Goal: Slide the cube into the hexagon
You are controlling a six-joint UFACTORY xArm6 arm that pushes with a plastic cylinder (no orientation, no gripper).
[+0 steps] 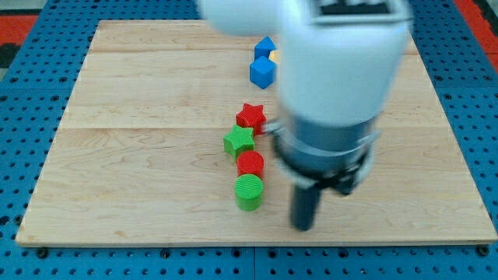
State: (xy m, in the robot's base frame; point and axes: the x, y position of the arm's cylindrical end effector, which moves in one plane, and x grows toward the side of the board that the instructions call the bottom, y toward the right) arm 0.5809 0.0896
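A blue cube sits near the view's top centre. Just above it is a second blue block, and beside that a yellow block mostly hidden by the arm, its shape unclear. Below them a column of blocks runs down: a red star, a green star, a red rounded block and a green cylinder. My tip is at the view's lower middle, to the right of the green cylinder and apart from it, far below the blue cube.
The wooden board lies on a blue perforated table. The blurred white arm body covers the board's upper right part and hides whatever lies behind it.
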